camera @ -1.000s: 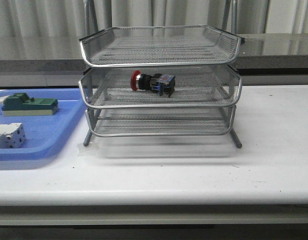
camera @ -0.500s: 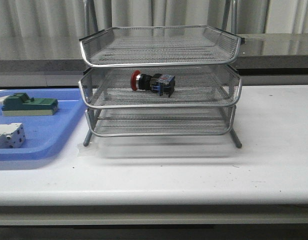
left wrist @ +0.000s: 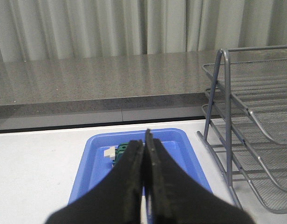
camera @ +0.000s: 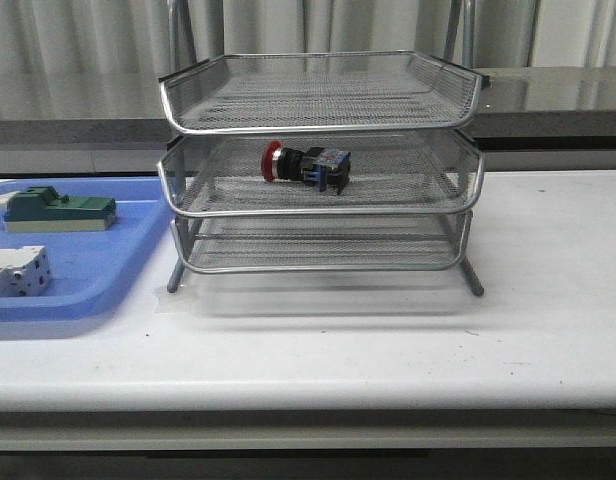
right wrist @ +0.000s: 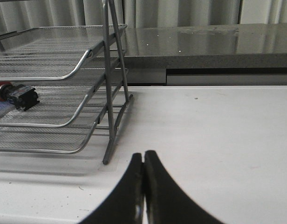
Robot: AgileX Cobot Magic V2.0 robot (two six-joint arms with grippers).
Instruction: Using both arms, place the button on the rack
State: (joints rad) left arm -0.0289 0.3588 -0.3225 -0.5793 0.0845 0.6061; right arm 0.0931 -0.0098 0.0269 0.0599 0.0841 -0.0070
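Observation:
The button (camera: 306, 165), red-headed with a black and blue body, lies on its side on the middle tier of the silver wire rack (camera: 320, 208). It also shows in the right wrist view (right wrist: 15, 93) on that tier. My left gripper (left wrist: 144, 142) is shut and empty, above the blue tray, left of the rack (left wrist: 248, 140). My right gripper (right wrist: 143, 156) is shut and empty over bare table, right of the rack's leg (right wrist: 108, 140). Neither arm shows in the front view.
A flat blue tray (camera: 98, 270) at the left holds a green block (camera: 58, 210) and a white terminal block (camera: 16, 272). The tray also shows in the left wrist view (left wrist: 94, 154). A grey ledge and curtains run behind the table.

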